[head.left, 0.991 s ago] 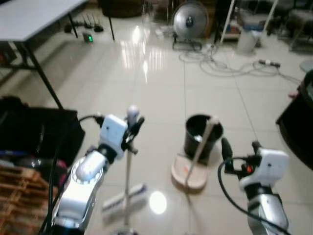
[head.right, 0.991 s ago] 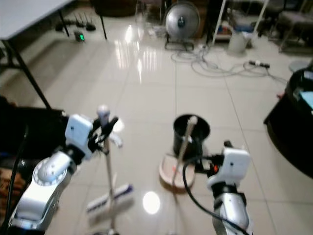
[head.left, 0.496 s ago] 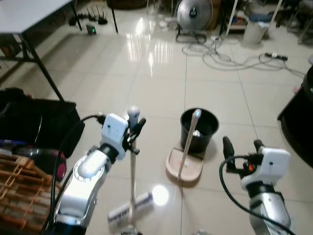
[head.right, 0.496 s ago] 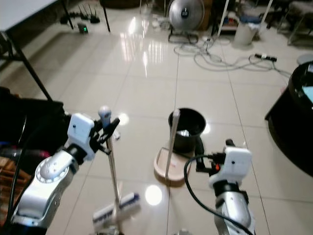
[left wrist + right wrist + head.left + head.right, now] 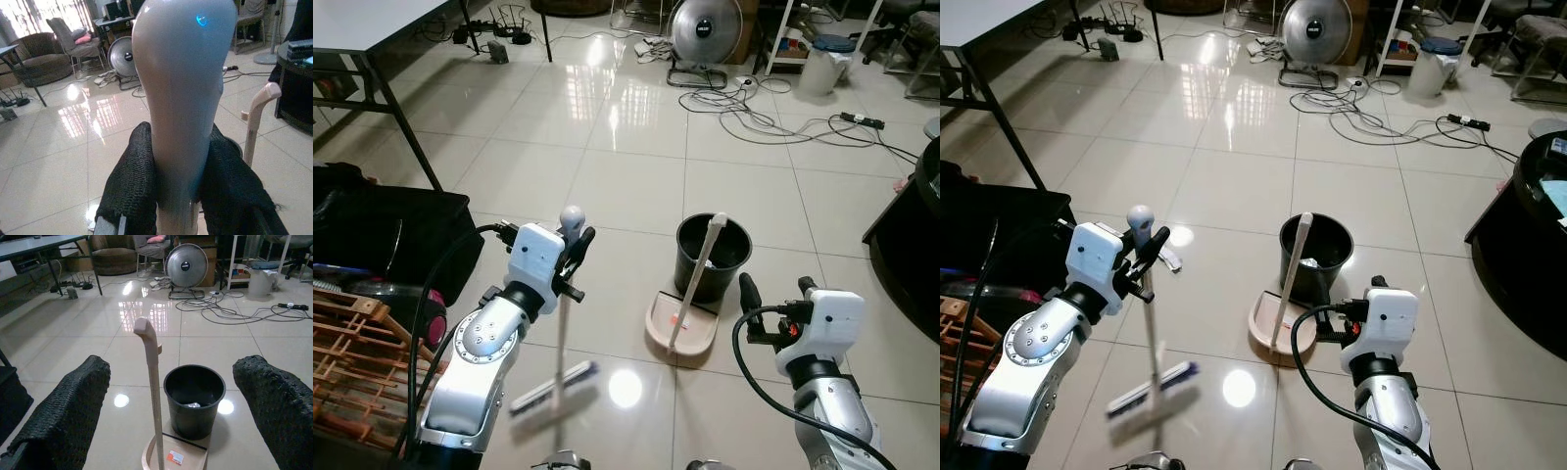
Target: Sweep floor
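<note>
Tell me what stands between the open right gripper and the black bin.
The dustpan's upright handle stands between the right gripper and the black bin, plain in the right wrist view; its pan rests on the floor against the bin.

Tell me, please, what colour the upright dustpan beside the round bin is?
The long-handled dustpan is pale beige, with a small orange label on its pan. The right wrist view shows it best.

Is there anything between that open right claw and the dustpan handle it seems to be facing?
Nothing visible stands between them. The right gripper is open, and the dustpan handle stands upright straight ahead, with bare tile between. The black bin sits just behind the handle, by the dustpan's tray.
</note>
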